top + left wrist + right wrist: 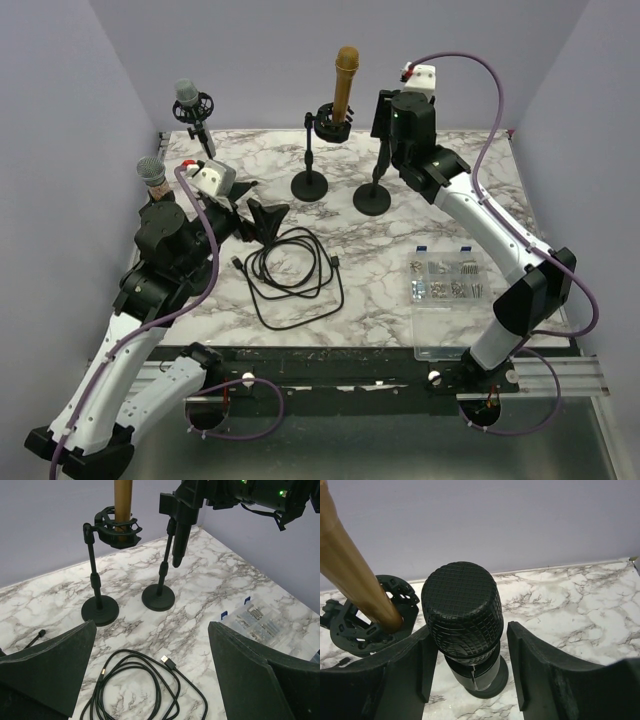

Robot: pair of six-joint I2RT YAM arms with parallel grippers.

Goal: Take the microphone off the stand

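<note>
The black microphone (462, 605) stands in its stand (372, 198) at the back right of the marble table; the left wrist view shows its body (180, 535) slanting down above the round base (158, 598). My right gripper (470, 627) straddles the grid-patterned head. Its left finger (405, 670) lies against the head, and a narrow gap separates the right finger (535, 665) from it. From above, that gripper (385, 112) sits at the top of the stand. My left gripper (151, 625) hangs wide open over the coiled cable, holding nothing.
A gold microphone (346, 75) sits in a shock-mount stand (309, 185) just left of the black one. Two silver-headed microphones (187, 95) (151, 172) stand at the far left. A black cable (290, 265) lies mid-table. A clear parts box (448, 278) sits front right.
</note>
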